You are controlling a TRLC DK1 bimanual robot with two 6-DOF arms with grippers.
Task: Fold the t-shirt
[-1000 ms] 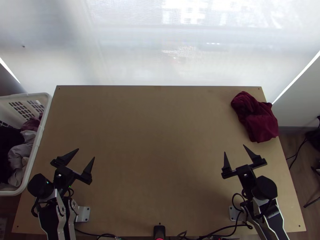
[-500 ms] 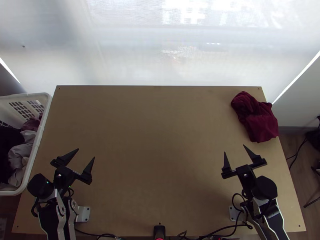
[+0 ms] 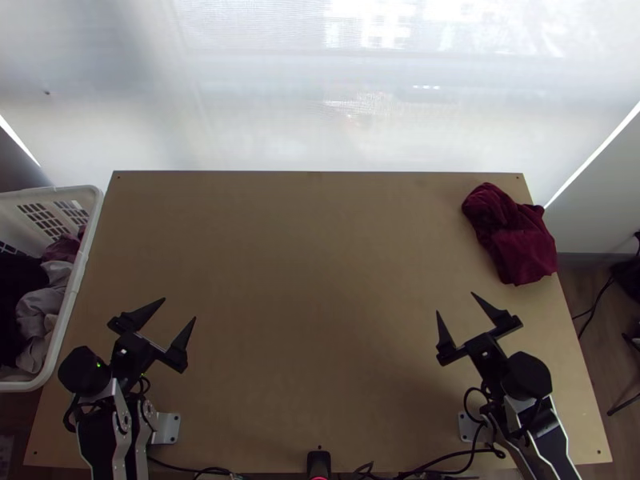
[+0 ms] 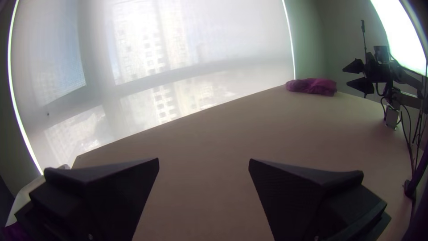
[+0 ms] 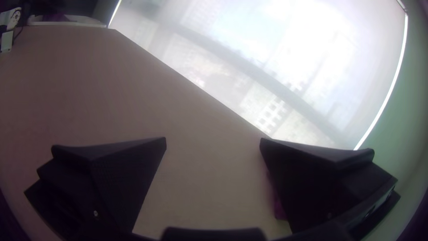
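The t-shirt, as I am judging the dark red cloth [image 3: 512, 240] to be, is lying bunched in the far right corner area of the light wooden table [image 3: 320, 264]; its longer dimension is slanting from the far side down toward the right-hand edge, roughly following that edge, and its outer side is meeting or slightly passing it; I cannot tell which.

The right gripper [image 3: 456, 304] is sitting much nearer to it, on the near right part of the table, well apart from the cloth; its two fingers are standing wide apart with nothing between them, and they are pointing away from the robot and somewhat leftward, so the cloth is lying beyond them and off to their right.

The left gripper [image 3: 179, 310] is resting across the table, near the white basket [image 3: 78, 276], also spread and holding nothing; the coming move is probably calling for the right gripper to be turning rightward and extending forward; gripping only the outer folds could be sending the cloth off the edge.
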